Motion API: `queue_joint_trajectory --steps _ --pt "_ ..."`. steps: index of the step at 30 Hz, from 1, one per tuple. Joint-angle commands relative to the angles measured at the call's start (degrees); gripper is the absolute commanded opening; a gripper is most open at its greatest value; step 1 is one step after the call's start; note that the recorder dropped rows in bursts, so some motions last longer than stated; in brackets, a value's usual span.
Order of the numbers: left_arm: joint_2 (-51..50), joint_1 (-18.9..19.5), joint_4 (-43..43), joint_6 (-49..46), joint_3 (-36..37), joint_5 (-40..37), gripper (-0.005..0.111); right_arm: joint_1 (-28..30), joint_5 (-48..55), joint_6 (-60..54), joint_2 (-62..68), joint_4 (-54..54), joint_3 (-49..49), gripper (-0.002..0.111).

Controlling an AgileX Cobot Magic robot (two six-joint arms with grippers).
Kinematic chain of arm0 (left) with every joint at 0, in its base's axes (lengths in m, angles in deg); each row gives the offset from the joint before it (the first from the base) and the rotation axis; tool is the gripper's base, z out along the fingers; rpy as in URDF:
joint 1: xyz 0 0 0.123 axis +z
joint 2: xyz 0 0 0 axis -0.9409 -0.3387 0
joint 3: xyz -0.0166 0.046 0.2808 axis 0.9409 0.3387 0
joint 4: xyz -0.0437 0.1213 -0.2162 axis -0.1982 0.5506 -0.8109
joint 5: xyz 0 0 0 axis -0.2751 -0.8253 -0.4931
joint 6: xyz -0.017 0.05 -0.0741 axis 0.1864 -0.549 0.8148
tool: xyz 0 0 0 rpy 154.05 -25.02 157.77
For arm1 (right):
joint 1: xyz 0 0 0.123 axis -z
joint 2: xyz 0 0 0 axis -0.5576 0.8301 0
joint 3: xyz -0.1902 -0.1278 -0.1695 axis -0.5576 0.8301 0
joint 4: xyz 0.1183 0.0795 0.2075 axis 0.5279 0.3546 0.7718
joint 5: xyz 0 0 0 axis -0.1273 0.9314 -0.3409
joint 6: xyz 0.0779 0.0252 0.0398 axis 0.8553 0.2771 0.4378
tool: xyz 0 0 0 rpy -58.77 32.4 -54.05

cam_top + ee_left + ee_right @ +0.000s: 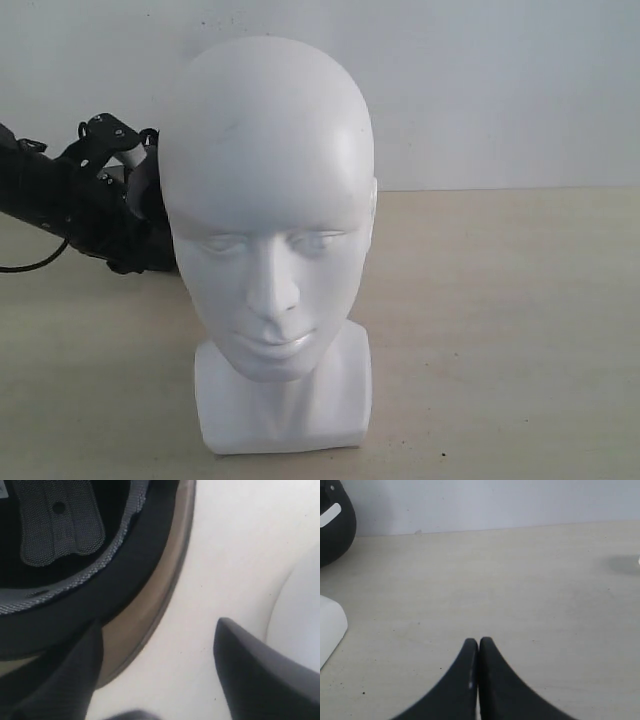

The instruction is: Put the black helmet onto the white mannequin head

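At the left of the exterior view the left arm [60, 195] sits behind the white mannequin head [270, 200]. The head stands upright and bare in the middle of the table [520, 330]. The left gripper [157, 627] is spread wide with nothing clamped: one finger crosses the brown visor [150, 600] of the black helmet [65, 615], whose padded inside fills the upper left of that wrist view, and the other hangs over bare tabletop. The right gripper [478, 642] is pressed fully together and empty above the table, with the helmet in its view's upper left corner.
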Motion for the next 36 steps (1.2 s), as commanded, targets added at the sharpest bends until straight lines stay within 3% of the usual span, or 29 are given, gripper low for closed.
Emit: queue_joint_trajectory --steps 1,4,9,18,22,27,36 --pt "-0.59 -0.33 0.21 -0.28 -0.38 0.94 0.039 -0.07 -0.40 -0.23 -0.23 -0.08 -0.03 0.000" --pt "-0.59 -0.33 0.33 -0.45 -0.38 1.33 0.004 -0.07 -0.40 -0.23 -0.23 -0.08 -0.03 0.000" --pt "-0.36 -0.20 4.68 10.77 -0.38 1.26 0.004 -0.07 -0.40 -0.23 -0.23 -0.08 -0.03 0.000" --pt "2.50 -0.20 7.01 11.15 -0.38 -2.95 0.004 -0.07 -0.40 -0.23 -0.23 -0.08 -0.03 0.000" --pt "2.97 -0.20 7.01 11.22 -0.38 -8.77 0.004 -0.07 -0.40 -0.23 -0.23 -0.08 -0.03 0.000" --pt "5.09 -0.20 10.39 16.76 -0.01 -11.76 0.004 -0.07 -0.40 -0.23 -0.23 -0.08 -0.03 0.000" --pt "16.96 -0.20 11.60 20.01 8.48 -11.04 0.004 -0.07 -0.40 -0.23 -0.23 -0.08 -0.03 0.000"
